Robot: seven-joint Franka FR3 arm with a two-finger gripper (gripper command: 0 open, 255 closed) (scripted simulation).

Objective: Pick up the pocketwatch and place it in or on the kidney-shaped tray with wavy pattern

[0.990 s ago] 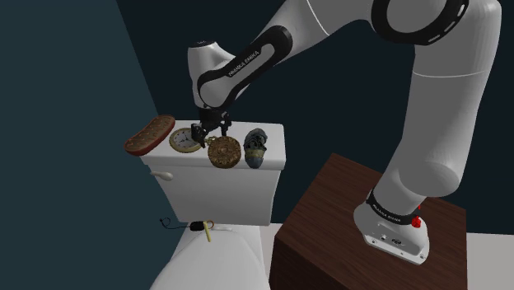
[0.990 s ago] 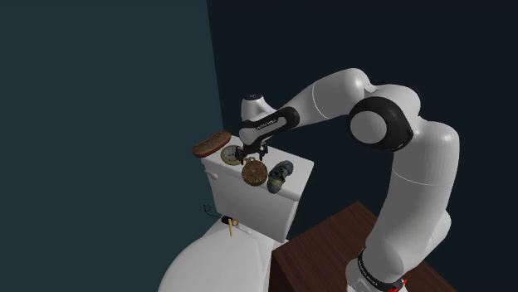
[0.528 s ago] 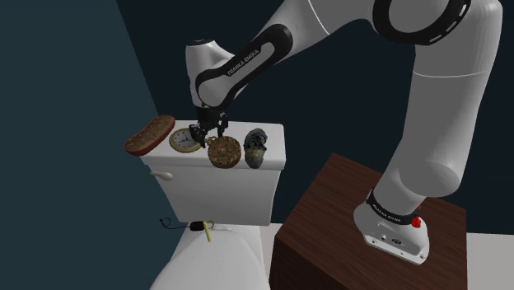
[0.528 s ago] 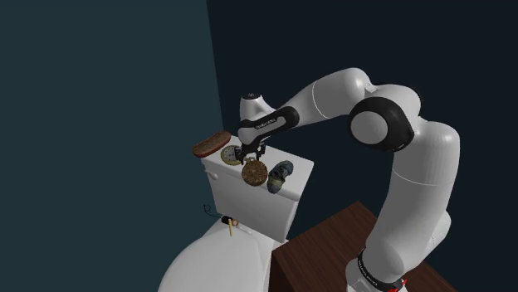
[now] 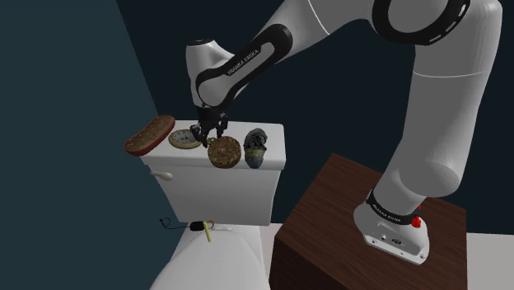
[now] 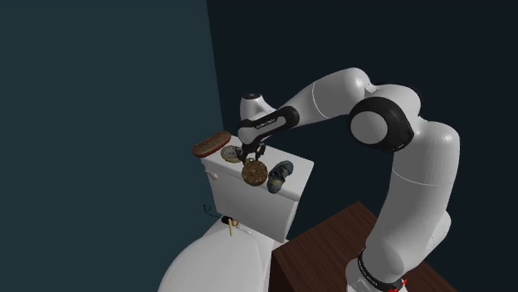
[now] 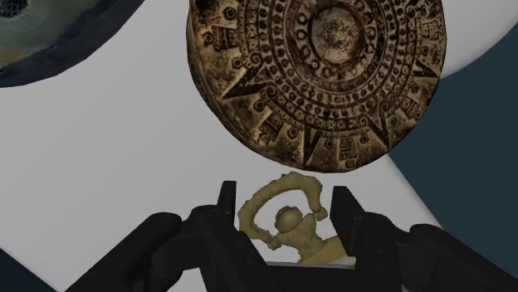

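You see dull, brassy metal on the pocketwatch point(image 7: 286, 217), a rough carved face on the disc point(image 7: 324, 75), a smooth white tank lid point(image 7: 100, 166), and a dark wood stand point(image 5: 329, 214).

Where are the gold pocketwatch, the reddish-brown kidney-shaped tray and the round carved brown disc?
gold pocketwatch point(image 5: 182, 139), shoulder view, dial.
reddish-brown kidney-shaped tray point(image 5: 149, 134), shoulder view, top.
round carved brown disc point(image 7: 320, 83), wrist view, carved face.

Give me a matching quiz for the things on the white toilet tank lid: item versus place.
1 gold pocketwatch
2 reddish-brown kidney-shaped tray
3 round carved bronze-coloured disc
4 dark blue-grey shoe

A ring between the jaws
B at shoulder view's left end of white tank lid
C furthest toward shoulder view's right
D between pocketwatch and shoe

Pairs: 1-A, 2-B, 3-D, 4-C
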